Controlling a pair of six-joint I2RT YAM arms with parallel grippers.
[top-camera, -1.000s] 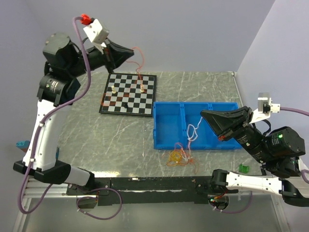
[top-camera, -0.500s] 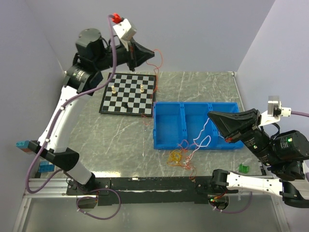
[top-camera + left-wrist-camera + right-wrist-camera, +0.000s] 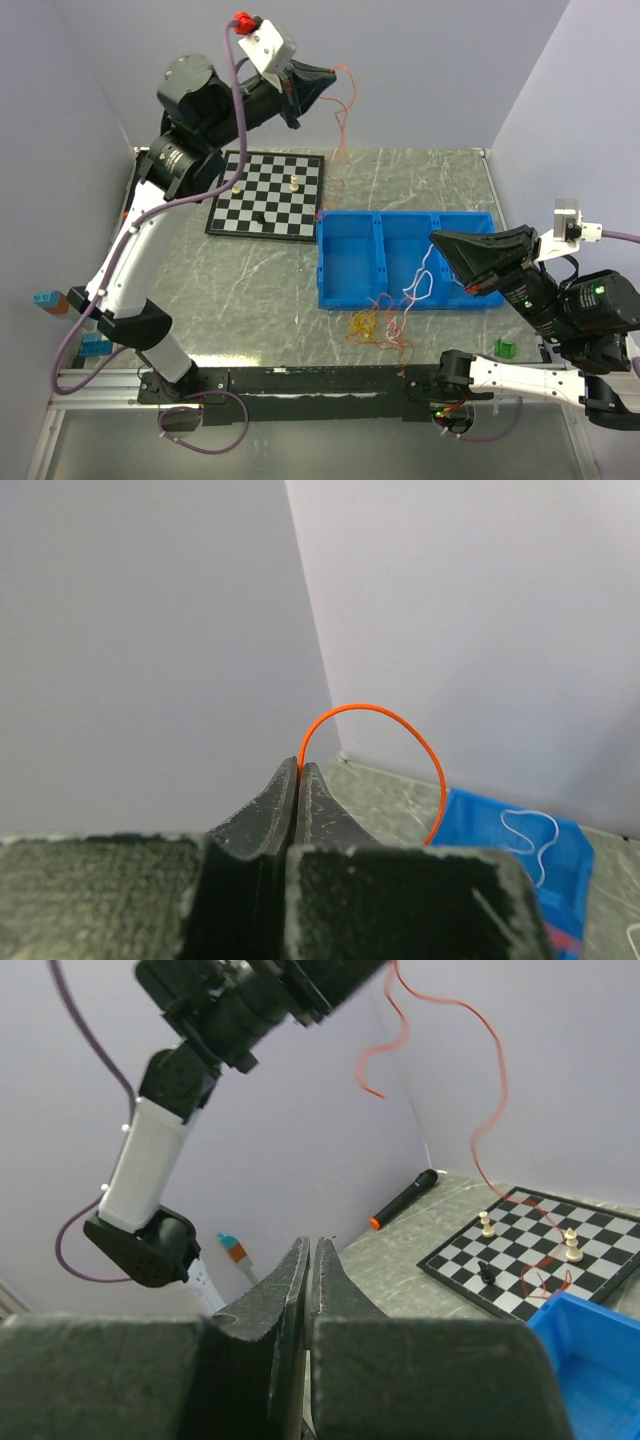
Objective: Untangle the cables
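Tangled cables [image 3: 375,328] lie before the tray [image 3: 345,262], chessboard [image 3: 275,200] behind-left.

The left arm rears tall, left gripper [image 3: 325,78] high beyond the blue tray's [image 3: 400,214] far-left corner, pinching an orange cable [image 3: 370,708] (fingertips flat together). The right gripper [image 3: 436,238] hangs over the tray's right half, clamping a white cable [image 3: 421,272].

I see a grey marbled table [image 3: 250,290] carrying a chessboard [image 3: 280,205] with a blue tray [image 3: 345,265] just beside it. Tangled cables [image 3: 372,326] lie at the tray's near edge.

The thin orange cord [image 3: 372,709] disappears behind the left gripper's [image 3: 299,765] dark body; beside it, the blue plastic tray [image 3: 565,880] runs off-frame.
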